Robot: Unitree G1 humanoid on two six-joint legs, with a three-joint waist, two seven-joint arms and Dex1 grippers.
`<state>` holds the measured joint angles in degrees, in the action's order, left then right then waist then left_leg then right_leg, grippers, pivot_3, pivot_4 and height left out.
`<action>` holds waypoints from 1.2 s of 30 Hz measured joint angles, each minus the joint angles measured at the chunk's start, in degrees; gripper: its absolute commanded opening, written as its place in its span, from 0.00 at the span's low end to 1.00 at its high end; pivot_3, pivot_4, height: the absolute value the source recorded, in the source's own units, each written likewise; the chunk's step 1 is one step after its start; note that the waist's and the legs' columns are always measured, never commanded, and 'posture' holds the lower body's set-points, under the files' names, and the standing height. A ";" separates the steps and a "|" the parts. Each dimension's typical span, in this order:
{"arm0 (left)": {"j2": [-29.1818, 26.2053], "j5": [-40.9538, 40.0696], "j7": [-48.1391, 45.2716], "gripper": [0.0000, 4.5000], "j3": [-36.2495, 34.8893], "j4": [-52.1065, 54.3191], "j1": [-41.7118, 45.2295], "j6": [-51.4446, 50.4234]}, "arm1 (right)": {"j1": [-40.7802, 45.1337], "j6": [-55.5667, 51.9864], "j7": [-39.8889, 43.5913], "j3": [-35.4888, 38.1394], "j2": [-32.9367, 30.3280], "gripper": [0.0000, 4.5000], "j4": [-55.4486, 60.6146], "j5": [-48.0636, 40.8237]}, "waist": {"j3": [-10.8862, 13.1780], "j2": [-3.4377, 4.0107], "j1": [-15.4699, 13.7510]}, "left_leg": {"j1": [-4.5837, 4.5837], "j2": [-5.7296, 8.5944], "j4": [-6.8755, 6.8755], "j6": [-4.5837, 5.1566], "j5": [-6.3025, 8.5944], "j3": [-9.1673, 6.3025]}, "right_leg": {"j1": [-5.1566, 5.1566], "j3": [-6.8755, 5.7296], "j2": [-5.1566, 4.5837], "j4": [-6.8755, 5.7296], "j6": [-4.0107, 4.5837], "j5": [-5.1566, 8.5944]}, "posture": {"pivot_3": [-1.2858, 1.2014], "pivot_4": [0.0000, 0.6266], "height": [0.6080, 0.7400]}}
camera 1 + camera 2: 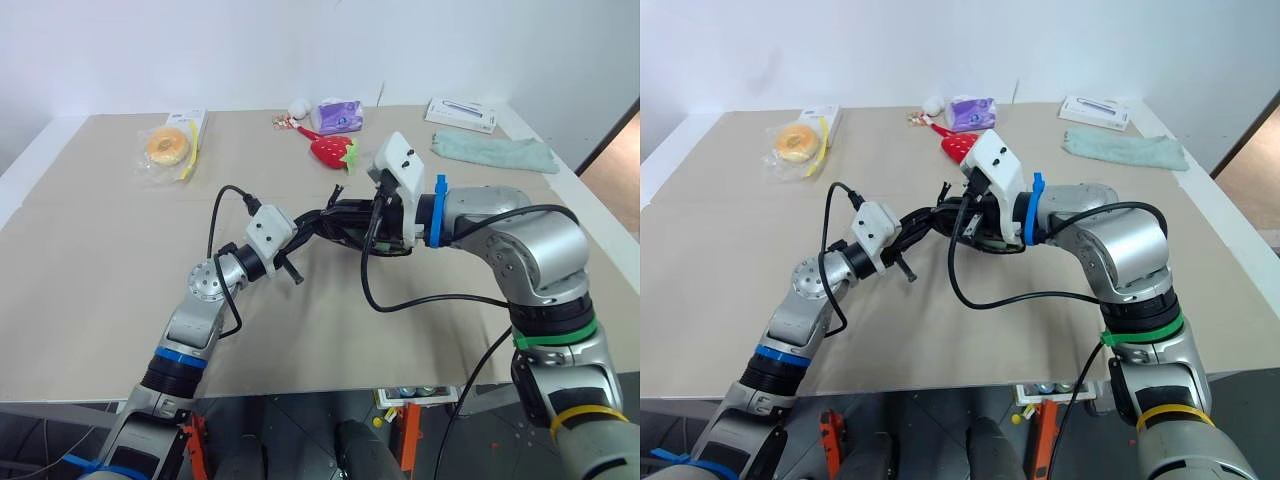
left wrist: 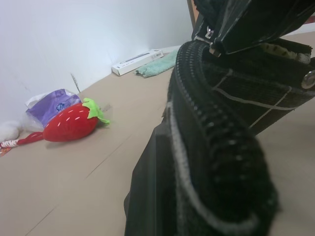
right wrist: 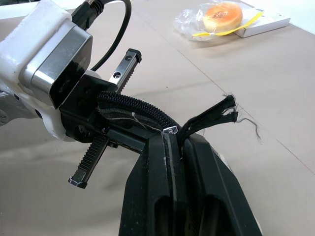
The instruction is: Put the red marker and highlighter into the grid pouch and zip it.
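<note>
The grid pouch (image 1: 338, 222), black with white lines, hangs in the air over the table between my two grippers. My left gripper (image 1: 300, 240) is shut on one end of it, along the zipper edge (image 3: 133, 109). My right gripper (image 3: 180, 140) is shut on a frayed black fabric tab (image 3: 216, 114) by the zipper partway along the pouch. In the left wrist view the zipper teeth (image 2: 197, 128) run up to my right gripper (image 2: 236, 29). The red marker is out of view.
On the far part of the table (image 1: 100, 250) lie a red strawberry plush (image 1: 335, 152), a purple packet (image 1: 340, 115), a bagged doughnut (image 1: 167, 147), a green cloth (image 1: 495, 152) and a white box (image 1: 462, 113).
</note>
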<state>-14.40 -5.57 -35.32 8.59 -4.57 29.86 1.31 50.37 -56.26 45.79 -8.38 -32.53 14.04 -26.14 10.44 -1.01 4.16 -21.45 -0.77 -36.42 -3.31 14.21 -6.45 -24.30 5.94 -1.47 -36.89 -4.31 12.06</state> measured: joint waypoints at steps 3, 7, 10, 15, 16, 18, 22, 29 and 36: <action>0.18 0.01 -0.02 0.00 0.17 0.00 0.14 0.00 | -0.44 0.73 0.69 0.06 -1.10 0.20 0.20 -0.08 | 0.00 0.00 -0.02 | -0.02 0.00 0.00 0.00 0.00 0.00 | -0.01 0.00 0.00 0.00 0.00 0.00 | 0.52 0.24 1.00; -0.23 0.00 -0.01 0.00 0.09 0.17 0.04 0.04 | -4.54 3.05 5.36 6.27 -9.96 0.61 -0.01 -1.36 | 0.02 -0.03 -1.31 | -0.14 0.05 -0.01 0.01 0.01 -0.04 | 0.01 -0.05 -0.06 0.16 -0.04 0.02 | 0.52 0.24 1.00; -0.03 0.00 0.03 0.00 -0.09 0.16 0.09 0.04 | -4.35 3.41 5.22 8.19 -9.11 0.71 -0.04 -2.44 | 0.02 -0.03 -0.88 | -0.04 -0.02 0.03 0.08 0.05 0.02 | 0.00 0.00 0.01 0.16 -0.02 0.01 | 0.52 0.24 1.00; -0.05 0.00 -0.02 0.00 0.43 0.16 0.09 0.04 | -3.71 1.13 5.18 8.22 -8.22 0.71 0.03 -5.29 | 0.02 -0.03 -0.89 | -0.06 -0.03 0.02 0.06 0.04 0.00 | -0.01 -0.01 0.03 0.15 0.02 -0.01 | 0.52 0.24 1.00; -0.05 0.00 -0.01 0.00 0.43 0.16 0.09 0.04 | -3.51 0.53 5.10 8.22 -8.22 0.71 0.09 -5.77 | 0.02 -0.03 -0.92 | -0.07 -0.03 0.01 0.06 0.04 -0.01 | -0.01 -0.01 0.02 0.16 0.01 -0.01 | 0.52 0.24 1.00; -0.05 0.00 0.00 0.00 0.43 0.16 0.09 0.04 | -3.19 0.00 4.70 8.10 -8.21 0.71 0.24 -6.04 | 0.02 -0.03 -1.00 | -0.08 -0.02 0.01 0.06 0.04 -0.01 | -0.01 -0.01 0.02 0.16 0.01 -0.01 | 0.52 0.24 1.00; 0.02 0.00 0.02 0.00 0.44 0.16 0.09 0.04 | -2.95 -0.04 3.42 6.18 -6.73 0.71 0.61 -6.04 | 0.02 -0.03 -1.01 | -0.08 -0.04 0.02 0.06 0.04 -0.01 | -0.02 -0.02 0.04 0.16 0.01 0.00 | 0.52 0.24 1.00; 0.02 0.00 -0.05 0.00 0.45 0.16 0.09 0.05 | -1.29 0.27 -0.08 1.55 -2.49 0.71 0.89 -3.96 | 0.02 -0.03 -1.01 | -0.07 -0.06 0.02 0.06 0.04 -0.01 | -0.02 -0.04 0.06 0.16 0.02 -0.01 | 0.52 0.24 1.00; -0.09 0.02 -0.02 0.00 0.44 0.17 0.09 0.05 | -0.17 1.77 -1.01 -0.39 -0.59 0.59 -1.16 -1.72 | 0.02 -0.03 -1.37 | -0.11 -0.02 0.02 0.05 0.03 -0.02 | -0.02 -0.05 0.00 0.16 0.01 0.00 | 0.52 0.24 1.00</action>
<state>-14.49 -5.56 -35.34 9.03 -4.40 29.95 1.36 50.20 -54.49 44.77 -8.77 -33.12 12.88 -27.86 10.47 -1.04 2.78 -21.55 -0.79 -36.41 -3.26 14.24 -6.47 -24.32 5.89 -1.46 -36.72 -4.30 12.06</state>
